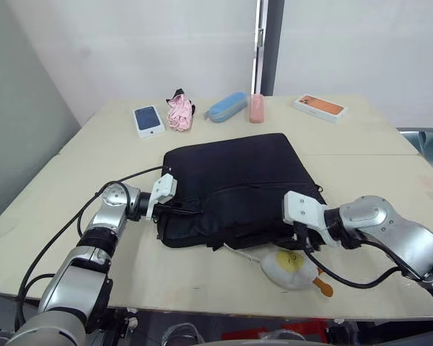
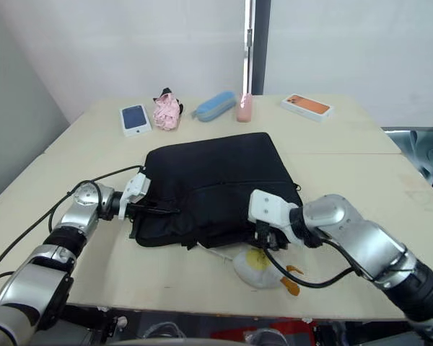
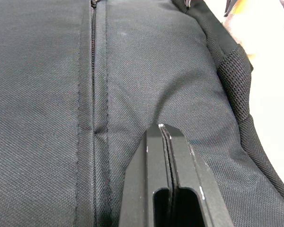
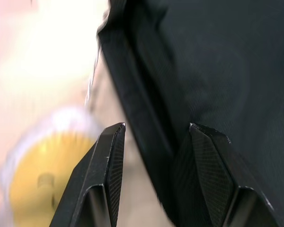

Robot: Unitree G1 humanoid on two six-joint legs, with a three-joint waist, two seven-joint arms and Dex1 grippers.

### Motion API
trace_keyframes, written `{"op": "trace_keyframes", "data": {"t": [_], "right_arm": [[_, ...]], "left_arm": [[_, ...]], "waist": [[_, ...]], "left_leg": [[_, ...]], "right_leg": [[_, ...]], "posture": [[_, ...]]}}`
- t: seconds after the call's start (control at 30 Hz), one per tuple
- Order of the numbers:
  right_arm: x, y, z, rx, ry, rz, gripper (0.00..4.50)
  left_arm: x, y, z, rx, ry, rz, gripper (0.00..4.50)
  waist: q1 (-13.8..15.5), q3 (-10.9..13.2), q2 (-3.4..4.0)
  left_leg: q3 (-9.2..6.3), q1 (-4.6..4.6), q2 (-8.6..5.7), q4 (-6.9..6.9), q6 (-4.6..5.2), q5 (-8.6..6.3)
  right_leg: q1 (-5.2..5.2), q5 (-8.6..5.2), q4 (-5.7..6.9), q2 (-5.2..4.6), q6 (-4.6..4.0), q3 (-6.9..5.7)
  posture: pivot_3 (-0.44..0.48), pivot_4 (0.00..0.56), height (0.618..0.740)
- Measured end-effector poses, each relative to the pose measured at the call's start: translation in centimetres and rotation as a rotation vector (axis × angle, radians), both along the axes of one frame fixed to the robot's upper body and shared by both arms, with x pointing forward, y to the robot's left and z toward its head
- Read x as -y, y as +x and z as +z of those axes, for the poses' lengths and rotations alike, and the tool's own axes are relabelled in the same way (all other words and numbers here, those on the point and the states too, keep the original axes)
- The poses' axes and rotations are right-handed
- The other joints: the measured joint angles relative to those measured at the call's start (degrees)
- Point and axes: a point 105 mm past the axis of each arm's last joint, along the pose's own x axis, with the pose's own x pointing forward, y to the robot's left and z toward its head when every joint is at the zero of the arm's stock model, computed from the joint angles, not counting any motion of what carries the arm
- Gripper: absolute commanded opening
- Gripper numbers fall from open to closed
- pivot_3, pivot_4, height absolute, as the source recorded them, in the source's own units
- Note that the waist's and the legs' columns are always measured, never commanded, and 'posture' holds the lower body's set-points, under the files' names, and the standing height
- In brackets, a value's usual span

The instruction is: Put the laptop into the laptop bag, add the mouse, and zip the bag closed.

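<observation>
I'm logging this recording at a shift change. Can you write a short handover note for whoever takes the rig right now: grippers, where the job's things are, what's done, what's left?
Left gripper: fingers shut, pressed flat on the laptop bag at its left near corner, nothing between them.
Right gripper: open, astride the bag's near right edge, beside the plush egg.
The bag lies flat mid-table. The laptop and mouse are not visible on the table, so presumably they are inside; I can't confirm.
The zip seen in the left wrist view looks closed there; the near edge is unclear.
Left: check the main zip and finish closing it.
</observation>
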Motion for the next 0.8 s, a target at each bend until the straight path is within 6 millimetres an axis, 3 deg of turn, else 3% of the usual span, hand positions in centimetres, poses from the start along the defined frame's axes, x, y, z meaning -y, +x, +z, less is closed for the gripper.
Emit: {"op": "trace_keyframes", "data": {"t": [0.27, 0.57, 0.7, 0.8], "right_arm": [[0.1, 0.4, -1.1, 0.102, -0.136, 0.083, 2.25], [-0.9, -0.4, -0.5, 0.089, -0.075, 0.158, 2.25], [-1.0, 0.6, -0.3, 0.161, -0.122, 0.161, 2.25], [-1.0, 0.8, -1.2, 0.167, -0.158, 0.174, 2.25]], "left_arm": [[-0.2, -0.1, 0.0, -0.01, 0.002, 0.007, 0.0], [-0.4, -0.1, 0.0, -0.021, 0.004, 0.016, 0.0], [-0.4, -0.1, 0.1, -0.019, 0.004, 0.014, 0.0], [-0.3, -0.1, 0.2, -0.016, 0.004, 0.012, 0.0]], "waist": [[-0.5, 0.0, 0.02], [-0.7, 0.0, 0.06], [-0.8, -0.1, 0.12], [-0.8, -0.1, 0.08]], "left_leg": [[0.0, 0.02, 0.0, 0.02, 0.0, 0.0], [0.0, 0.05, 0.03, 0.06, 0.02, 0.01], [0.0, 0.04, 0.02, 0.11, 0.02, 0.01], [-0.01, 0.03, 0.02, 0.11, 0.02, 0.01]], "right_leg": [[0.01, 0.0, 0.04, 0.04, -0.02, 0.0], [0.01, -0.02, 0.14, 0.08, -0.09, 0.0], [0.01, -0.02, 0.17, 0.07, -0.09, 0.0], [0.01, -0.04, 0.18, 0.08, -0.12, -0.01]], "posture": [[0.0, 0.15, 0.74], [0.0, 0.15, 0.74], [0.0, 0.15, 0.74], [0.0, 0.15, 0.74]]}}
